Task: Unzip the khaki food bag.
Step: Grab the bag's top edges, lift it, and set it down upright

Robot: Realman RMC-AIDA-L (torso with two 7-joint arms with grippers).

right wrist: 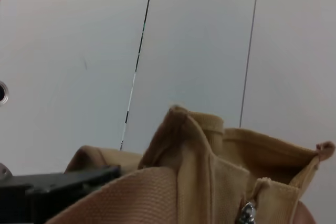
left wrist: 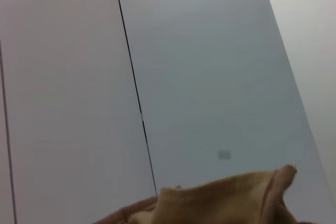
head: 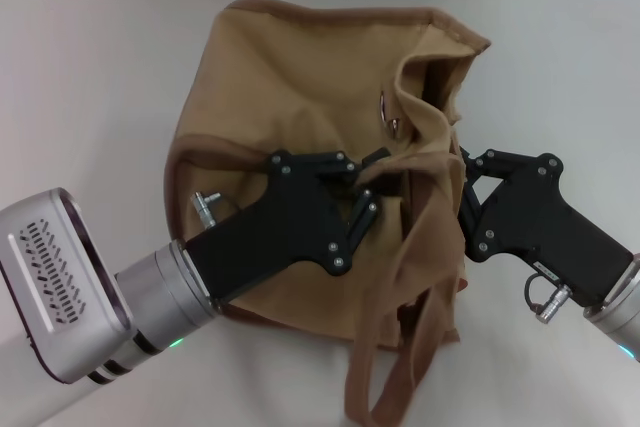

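The khaki food bag [head: 300, 97] is pinched by the left gripper [head: 372, 179]; the right gripper [head: 462, 192] is at the bag's right edge, shut. Loose cloth may be dragged along, jamming the zipper pull [head: 394, 125].

Plain khaki food bag [head: 300, 77] with a silver zipper pull [head: 392, 125], on a white table [head: 80, 97].

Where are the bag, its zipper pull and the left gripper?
bag [head: 300, 67]: head view, top fabric panel.
zipper pull [head: 393, 125]: head view, silver metal tab.
left gripper [head: 372, 187]: head view, between its fingertips, at the bag's middle.
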